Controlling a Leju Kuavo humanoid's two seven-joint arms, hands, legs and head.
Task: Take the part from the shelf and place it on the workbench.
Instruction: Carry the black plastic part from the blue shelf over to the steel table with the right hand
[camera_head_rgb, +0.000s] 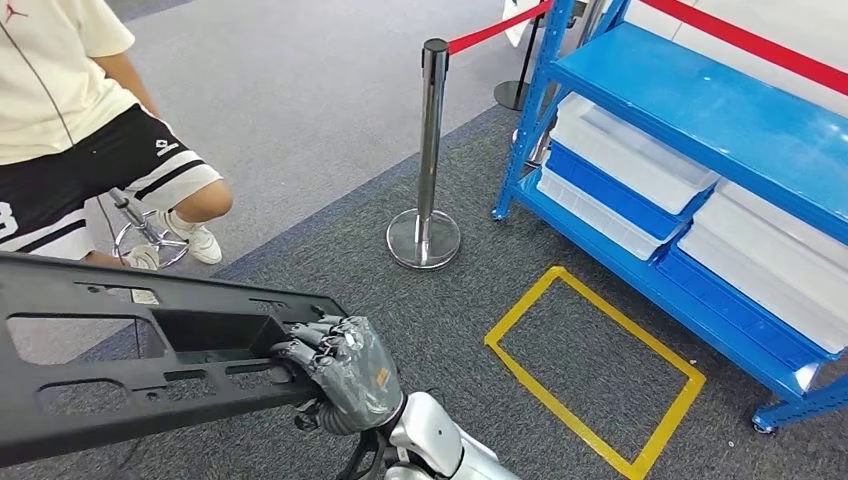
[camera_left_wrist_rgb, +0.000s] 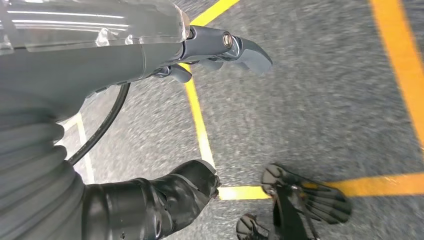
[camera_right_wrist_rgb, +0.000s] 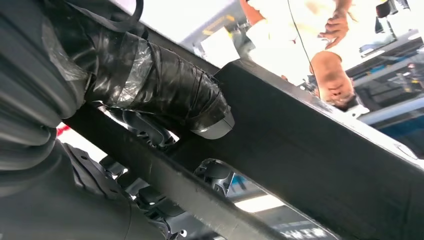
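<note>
Fingers (camera_head_rgb: 312, 345) of right hand (camera_head_rgb: 345, 375) around one part (camera_head_rgb: 120, 350)

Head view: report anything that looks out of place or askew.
The long black part juts sideways from the right hand, which grips it at one end, so most of it hangs unsupported, pointing toward a seated person. The blue shelf, its white bins and the stanchion look orderly.

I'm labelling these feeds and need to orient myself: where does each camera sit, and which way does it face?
Head view: high on the body, looking down at the carpet, blue shelf and seated person; right hand grips the black part.
Left wrist view: behind the left hand, facing the floor's yellow tape.
Right wrist view: behind the right hand, against the part.
Head and right wrist views share part and person.
</note>
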